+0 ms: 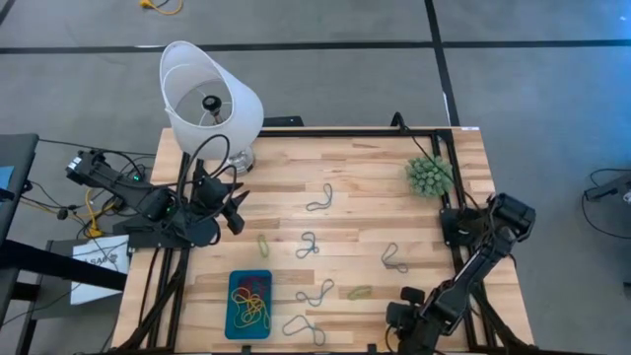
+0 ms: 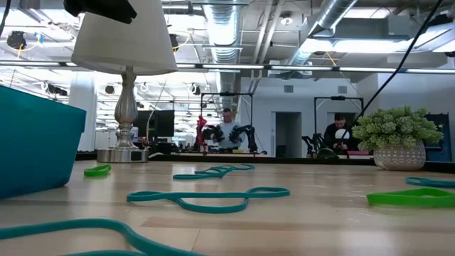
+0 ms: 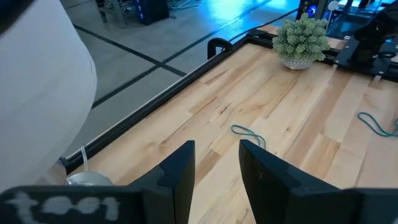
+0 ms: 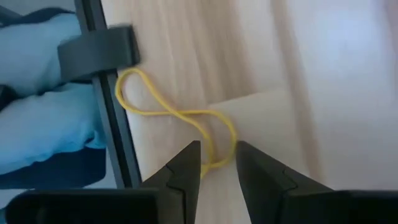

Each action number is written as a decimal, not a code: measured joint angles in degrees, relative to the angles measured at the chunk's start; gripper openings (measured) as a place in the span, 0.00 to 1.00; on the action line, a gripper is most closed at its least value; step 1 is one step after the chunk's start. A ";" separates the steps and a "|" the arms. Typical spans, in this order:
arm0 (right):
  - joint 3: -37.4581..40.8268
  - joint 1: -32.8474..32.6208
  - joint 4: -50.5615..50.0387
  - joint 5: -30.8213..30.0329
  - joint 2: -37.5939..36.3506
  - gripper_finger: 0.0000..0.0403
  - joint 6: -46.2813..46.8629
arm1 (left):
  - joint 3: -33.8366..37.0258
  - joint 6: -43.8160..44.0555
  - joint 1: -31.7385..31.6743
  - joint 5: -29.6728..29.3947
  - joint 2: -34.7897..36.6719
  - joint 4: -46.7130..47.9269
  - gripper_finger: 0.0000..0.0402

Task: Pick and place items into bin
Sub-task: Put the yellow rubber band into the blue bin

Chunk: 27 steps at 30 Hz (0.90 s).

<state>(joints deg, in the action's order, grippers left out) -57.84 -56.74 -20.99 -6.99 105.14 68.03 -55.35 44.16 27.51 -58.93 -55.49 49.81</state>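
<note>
High view: the bin (image 1: 248, 304) sits near the desk's (image 1: 365, 173) front edge, toward the left corner, already holding a tangle of red and yellow bands (image 1: 250, 299). Several loose bands (image 1: 317, 198) lie scattered across the middle of the desk. Your left tool (image 1: 233, 204) hangs by the left edge, just beside the lamp (image 1: 209, 103); your right tool (image 1: 402, 314) is low at the front right corner. You look to be between picks, several items left.

Low view: the bin's teal wall fills the left; teal and green bands lie flat on bare boards. Open room across the middle; the plant (image 2: 397, 135) guards the far right.

Left wrist view: the left tool (image 3: 216, 163) has its jaws parted, empty, aimed across the desk at 1 teal band (image 3: 248, 134). The lampshade crowds it closely, so swing away from it first.

Right wrist view: the right tool (image 4: 217, 163) has jaws parted, straddling a yellow band (image 4: 180, 118) right at the desk's edge rail. Nothing gripped yet. Next move, I judge: close on it, lift clear of the rail.
</note>
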 joint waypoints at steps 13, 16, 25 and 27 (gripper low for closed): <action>-0.53 -0.19 0.27 0.69 2.24 0.17 2.36 | 0.00 0.00 0.00 0.10 0.00 -0.01 0.29; -0.60 0.10 -0.05 1.21 3.03 0.10 3.97 | 0.00 0.00 0.00 0.10 0.00 -0.01 0.29; -0.51 1.41 -0.40 -2.66 2.95 0.01 6.54 | 0.00 0.00 0.00 0.10 0.00 0.00 0.29; -1.15 1.81 -0.84 -2.55 2.99 0.01 4.99 | 0.00 0.00 0.00 0.10 -0.02 0.01 0.29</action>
<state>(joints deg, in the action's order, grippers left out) -58.99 -54.93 -21.83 -9.55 108.13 73.02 -55.35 44.16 27.51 -58.82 -55.51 49.82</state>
